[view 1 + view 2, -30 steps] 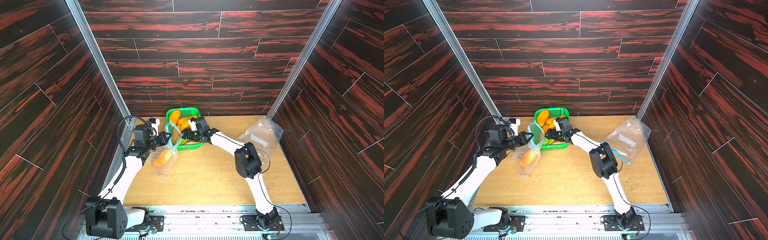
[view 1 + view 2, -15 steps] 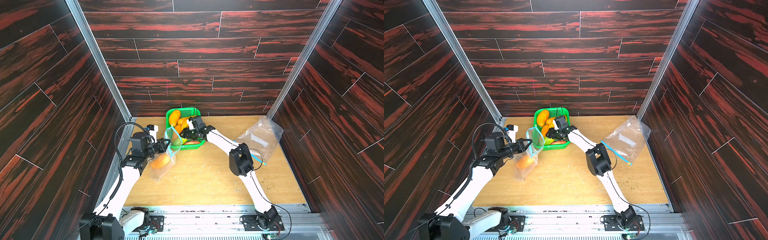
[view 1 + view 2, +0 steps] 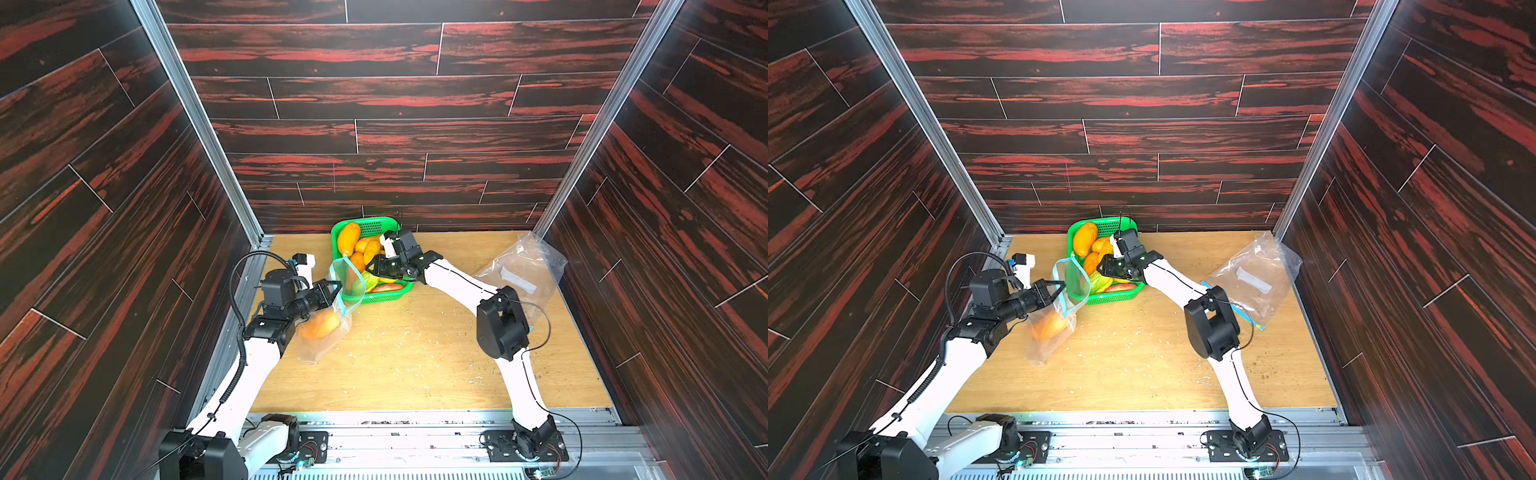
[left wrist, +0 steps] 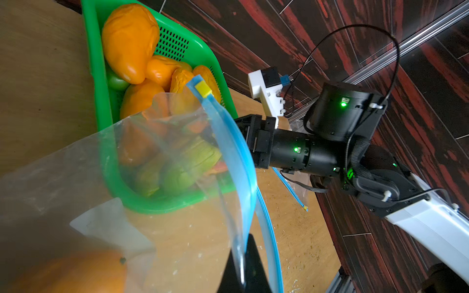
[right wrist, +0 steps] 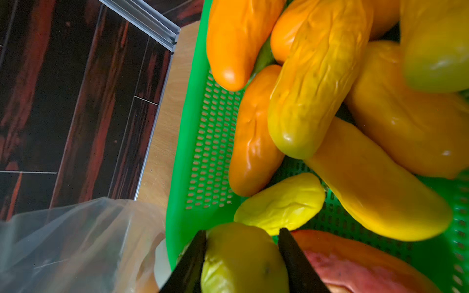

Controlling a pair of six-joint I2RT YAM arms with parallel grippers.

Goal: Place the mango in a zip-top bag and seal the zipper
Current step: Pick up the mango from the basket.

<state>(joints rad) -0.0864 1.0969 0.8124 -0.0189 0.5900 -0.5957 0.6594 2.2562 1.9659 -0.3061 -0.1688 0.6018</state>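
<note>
My left gripper (image 3: 336, 286) (image 4: 247, 243) is shut on the blue zipper edge of a clear zip-top bag (image 3: 328, 336) (image 3: 1050, 336), holding its mouth open just left of the basket. An orange mango (image 3: 320, 326) (image 4: 76, 274) lies inside the bag. A yellow slider (image 4: 203, 88) sits at the zipper's far end. My right gripper (image 3: 374, 270) (image 5: 242, 232) reaches into the green basket (image 3: 376, 224) (image 5: 177, 203). Its jaws are shut on a yellow-green mango (image 5: 243, 261) at the basket's near end.
Several more orange and yellow mangoes (image 5: 317, 88) and a reddish one (image 5: 355, 263) fill the basket. A second clear zip-top bag (image 3: 519, 270) (image 3: 1254, 274) lies against the right wall. Dark wood-look walls close in the wooden table (image 3: 415, 365) on three sides.
The right gripper's jaws have closed from wide open onto the yellow-green mango in the basket. The left gripper has kept hold of the bag, barely shifting.
</note>
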